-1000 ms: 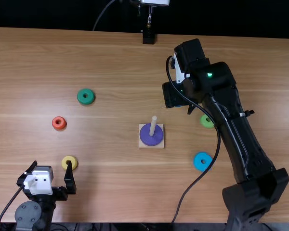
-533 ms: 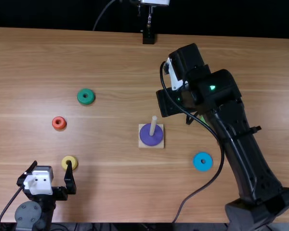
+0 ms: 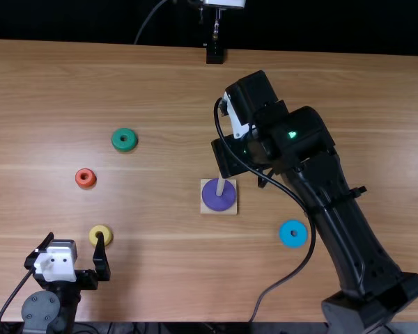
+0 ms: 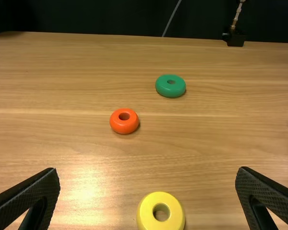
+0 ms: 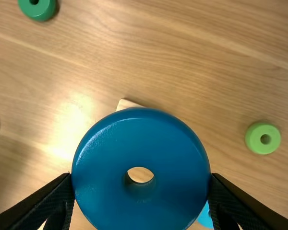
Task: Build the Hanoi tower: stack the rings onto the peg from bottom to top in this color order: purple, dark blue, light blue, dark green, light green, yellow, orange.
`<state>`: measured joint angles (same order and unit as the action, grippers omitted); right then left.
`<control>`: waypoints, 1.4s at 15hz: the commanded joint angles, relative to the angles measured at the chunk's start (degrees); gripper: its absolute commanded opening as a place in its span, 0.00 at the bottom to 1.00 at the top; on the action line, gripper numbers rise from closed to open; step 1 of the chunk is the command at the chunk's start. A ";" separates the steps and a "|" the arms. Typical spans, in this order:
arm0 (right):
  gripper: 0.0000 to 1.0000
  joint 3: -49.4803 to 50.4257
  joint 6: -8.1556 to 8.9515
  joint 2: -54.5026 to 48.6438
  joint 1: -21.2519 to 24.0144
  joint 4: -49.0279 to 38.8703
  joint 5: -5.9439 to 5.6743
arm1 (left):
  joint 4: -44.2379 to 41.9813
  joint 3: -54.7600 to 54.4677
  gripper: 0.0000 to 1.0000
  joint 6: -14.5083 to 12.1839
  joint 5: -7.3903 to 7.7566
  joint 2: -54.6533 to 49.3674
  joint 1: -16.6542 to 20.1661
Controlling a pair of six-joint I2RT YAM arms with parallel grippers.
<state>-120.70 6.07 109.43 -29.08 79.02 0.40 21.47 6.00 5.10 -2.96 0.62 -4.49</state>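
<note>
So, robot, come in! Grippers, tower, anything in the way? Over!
Right gripper shut on dark blue ring; left gripper open, empty. Purple ring on peg. Light blue ring off to the side, not in the way.

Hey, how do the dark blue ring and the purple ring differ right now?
The dark blue ring is held in the right gripper, while the purple ring lies around the peg. The peg runs through the purple ring's hole; the dark blue ring's hole is open. Both are round, single-coloured rings.
</note>
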 commanded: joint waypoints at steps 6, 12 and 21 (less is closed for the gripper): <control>0.00 3.72 0.05 -3.17 -2.30 1.72 0.02 | 4.47 -6.00 1.00 -0.46 0.54 -0.62 0.27; 0.00 4.60 0.26 -3.08 -2.47 1.19 0.02 | 4.47 -6.00 1.00 -0.46 0.54 -0.62 0.27; 0.00 4.07 0.58 -2.38 -2.30 0.77 0.02 | 4.47 -6.00 1.00 -0.46 0.54 -0.62 0.27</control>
<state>-116.25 6.33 108.36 -30.74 79.83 0.40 21.50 6.00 5.13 -2.94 0.62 -4.51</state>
